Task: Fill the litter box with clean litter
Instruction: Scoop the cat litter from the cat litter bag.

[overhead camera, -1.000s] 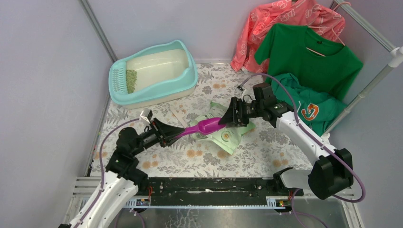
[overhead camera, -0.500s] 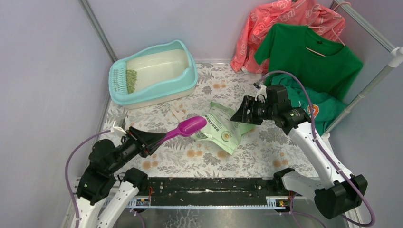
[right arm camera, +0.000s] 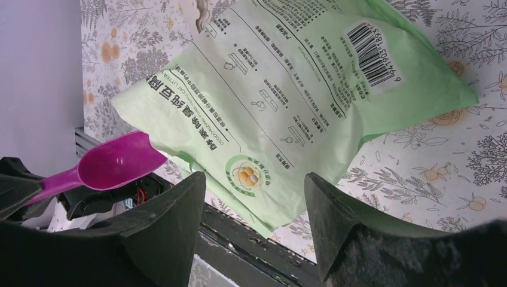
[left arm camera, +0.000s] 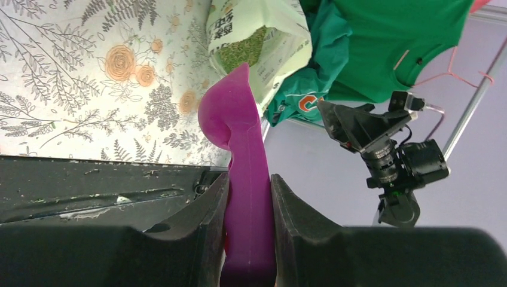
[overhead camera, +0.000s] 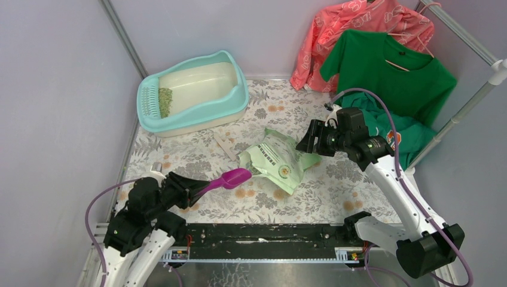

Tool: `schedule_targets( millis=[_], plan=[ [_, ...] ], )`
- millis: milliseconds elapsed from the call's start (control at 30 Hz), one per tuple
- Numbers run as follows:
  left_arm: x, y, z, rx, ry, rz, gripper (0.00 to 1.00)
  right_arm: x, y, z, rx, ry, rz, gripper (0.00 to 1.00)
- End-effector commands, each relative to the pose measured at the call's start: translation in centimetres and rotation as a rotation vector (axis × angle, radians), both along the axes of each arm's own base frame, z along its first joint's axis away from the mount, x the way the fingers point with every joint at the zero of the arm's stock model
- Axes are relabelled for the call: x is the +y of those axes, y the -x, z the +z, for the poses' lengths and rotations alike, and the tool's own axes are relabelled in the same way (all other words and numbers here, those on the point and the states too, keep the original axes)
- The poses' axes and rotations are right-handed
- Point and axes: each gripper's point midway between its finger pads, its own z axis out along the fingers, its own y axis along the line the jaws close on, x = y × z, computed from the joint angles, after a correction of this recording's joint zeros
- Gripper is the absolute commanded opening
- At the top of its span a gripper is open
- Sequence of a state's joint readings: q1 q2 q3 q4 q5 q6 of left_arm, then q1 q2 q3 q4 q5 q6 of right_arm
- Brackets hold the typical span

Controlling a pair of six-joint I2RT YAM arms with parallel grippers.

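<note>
**Left arm gripping scoop, right arm hovering over litter bag**

The left gripper [left arm camera: 248, 179] is clamping the handle of a purple scoop [left arm camera: 239, 131], whose bowl is pointing toward the bag [overhead camera: 276, 160] and stopping just short of its near-left corner. The right gripper [right arm camera: 254, 179] is hanging above the bag's right side with its jaws spread and nothing between them.

The bag is lying flat and light green. Its printed panel is showing a barcode, rows of small pictograms with Chinese characters, a round emblem of yellow pellets and the words "CAT LITTER"; the finer print is too small to read. From the left wrist view, the bag's open mouth is showing green granules [left arm camera: 242, 52] inside.

A grey-and-orange floral tablecloth [overhead camera: 269, 197] is covering the table under the bag, and pale lilac walls are closing in the space. Behind and to the right of the bag, a coral garment [overhead camera: 359, 30] and a green shirt [overhead camera: 388, 72] are hanging on a rack, with a teal shirt [overhead camera: 388, 140] bearing an orange "C" below them.

The litter box [overhead camera: 239, 81] is sitting well apart from the bag, behind and to its left. A small patch of clean litter [overhead camera: 164, 101] is lying in it beside the grate.
</note>
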State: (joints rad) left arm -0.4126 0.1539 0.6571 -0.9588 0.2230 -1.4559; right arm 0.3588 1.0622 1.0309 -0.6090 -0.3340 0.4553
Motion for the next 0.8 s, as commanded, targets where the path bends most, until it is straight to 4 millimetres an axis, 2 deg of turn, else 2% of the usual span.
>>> schedule_targets(
  millis=[0, 133, 400, 667, 767],
  plan=[
    [0.0, -1.3, 0.1, -0.013, -0.020, 0.024, 0.05, -0.3, -0.5, 0.6, -0.056, 0.003, -0.005, 0.69],
    [-0.7, -2.5, -0.3, -0.015, -0.007, 0.020, 0.05, -0.9, -0.7, 0.3, -0.062, 0.018, -0.017, 0.69],
    [-1.7, -4.6, 0.6, -0.040, -0.018, 0.001, 0.02, -1.1, -1.0, -0.4, -0.059, 0.013, -0.017, 0.69],
    [-2.6, -6.1, -1.0, -0.010, -0.035, -0.016, 0.00, -1.3, -1.4, -1.0, -0.059, 0.005, -0.033, 0.69],
    [-2.9, -6.8, -1.2, 0.001, -0.062, -0.023, 0.00, -2.0, -1.8, -1.3, -0.066, 0.030, -0.064, 0.69]
  ],
)
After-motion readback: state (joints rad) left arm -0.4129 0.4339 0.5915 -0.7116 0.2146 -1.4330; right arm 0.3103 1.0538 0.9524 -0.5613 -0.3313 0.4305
